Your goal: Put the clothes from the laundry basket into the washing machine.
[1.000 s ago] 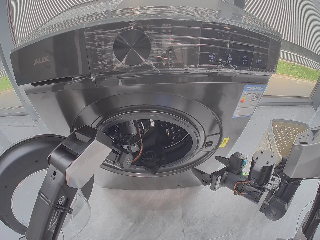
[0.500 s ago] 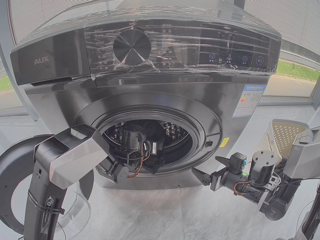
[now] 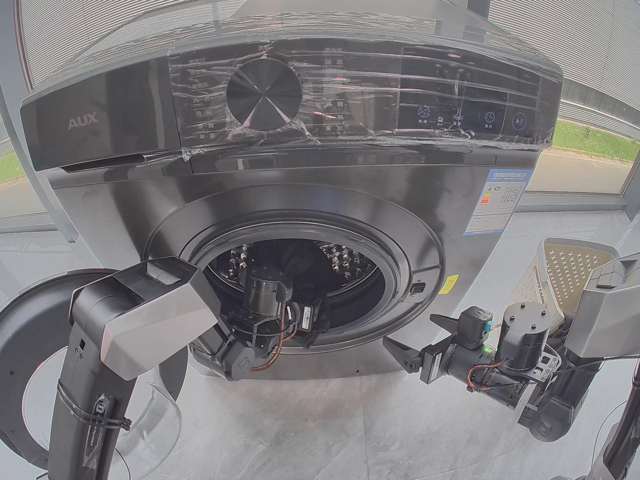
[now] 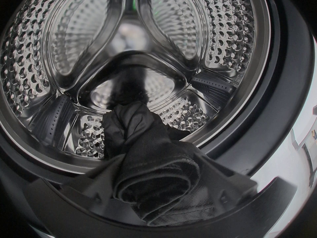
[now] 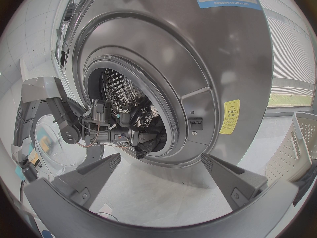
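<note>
Black garment (image 4: 138, 133) sagged across the door lip at six o'clock of the drum (image 4: 132, 43), lying between the spread fingers of the left gripper (image 4: 160, 182). If it snagged there, it could drag back out! Right gripper (image 3: 411, 331), at four o'clock, gaped empty. Count: one garment, one washing machine (image 3: 320, 188), two grippers, one laundry basket (image 3: 573, 268) at three o'clock.

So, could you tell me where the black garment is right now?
In the left wrist view, the black garment lies low in the washing machine's drum opening, spilling over its front lip, between the open fingers of the left end effector.
</note>
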